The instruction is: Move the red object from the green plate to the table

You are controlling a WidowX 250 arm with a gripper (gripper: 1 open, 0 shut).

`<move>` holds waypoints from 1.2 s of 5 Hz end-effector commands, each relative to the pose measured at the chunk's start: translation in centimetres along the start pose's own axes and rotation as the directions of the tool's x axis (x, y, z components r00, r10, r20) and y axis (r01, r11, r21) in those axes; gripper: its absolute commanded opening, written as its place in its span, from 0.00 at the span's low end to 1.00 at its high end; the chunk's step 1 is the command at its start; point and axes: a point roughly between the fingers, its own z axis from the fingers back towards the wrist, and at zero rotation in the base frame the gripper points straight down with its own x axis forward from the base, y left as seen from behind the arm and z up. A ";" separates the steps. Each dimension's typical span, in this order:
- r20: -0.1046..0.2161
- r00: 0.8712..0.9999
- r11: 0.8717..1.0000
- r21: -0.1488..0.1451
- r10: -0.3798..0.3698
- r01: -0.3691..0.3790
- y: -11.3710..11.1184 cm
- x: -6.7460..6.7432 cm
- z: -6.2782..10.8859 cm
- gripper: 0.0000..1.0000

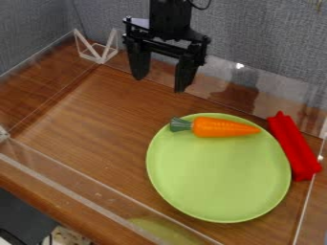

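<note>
Red object (294, 145) beside green plate (217, 182); open tool (166, 77) pointing down.

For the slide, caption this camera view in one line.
Open gripper above the table; carrot on green plate, red object at its right rim.

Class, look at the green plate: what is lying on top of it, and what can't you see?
An orange carrot lies on the green plate. The red object lies beside its right rim. The tabletop under the plate is covered.
</note>
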 end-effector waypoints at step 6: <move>0.011 0.994 0.993 -0.049 0.111 -0.110 -18.3 4.0 -5.7 1.00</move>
